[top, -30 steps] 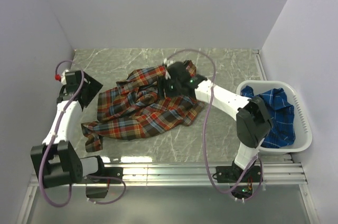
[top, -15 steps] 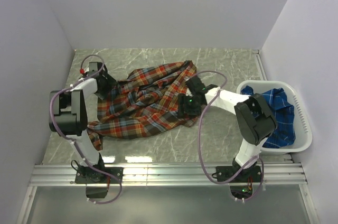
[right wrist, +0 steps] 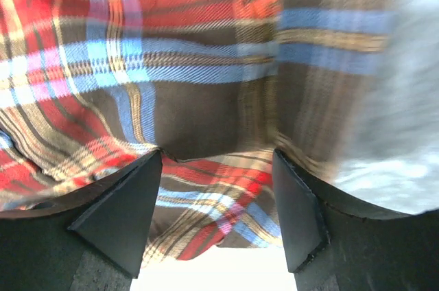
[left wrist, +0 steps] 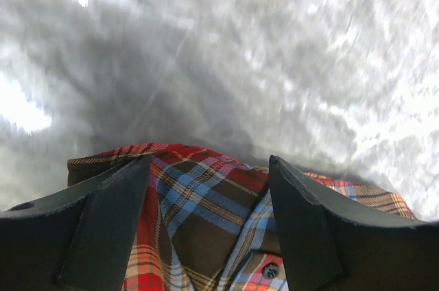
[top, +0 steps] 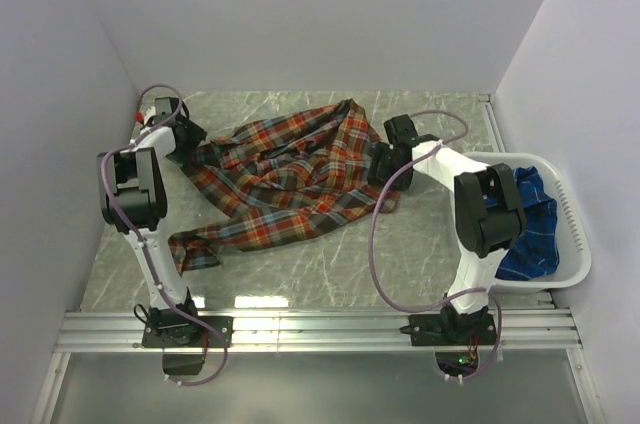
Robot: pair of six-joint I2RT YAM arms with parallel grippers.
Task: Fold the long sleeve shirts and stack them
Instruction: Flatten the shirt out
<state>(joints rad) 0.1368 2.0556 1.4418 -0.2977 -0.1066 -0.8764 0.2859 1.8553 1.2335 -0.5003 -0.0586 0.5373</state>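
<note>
The marble table [top: 420,264] carries the red-orange shirt [top: 290,179] across the centre of the top view, rumpled and only half spread. I judge the step in hand is pulling it flat before any fold.

The white basket [top: 575,234] sits at the right edge with the blue shirt [top: 530,224] heaped inside, untouched.

My left gripper [top: 188,141] is at the shirt's upper-left edge and my right gripper [top: 380,164] at its right edge. In both wrist views the fingers stand wide apart with plaid lying between them, not pinched.

To do this well, I'd close each on a single layer near the hem, then draw them apart evenly, low over the table.

Room is tight on the left, where that arm is close to the side wall [top: 60,94]. On the right the basket is near. The front of the table is bare apart from one sleeve [top: 195,249] trailing lower left.
</note>
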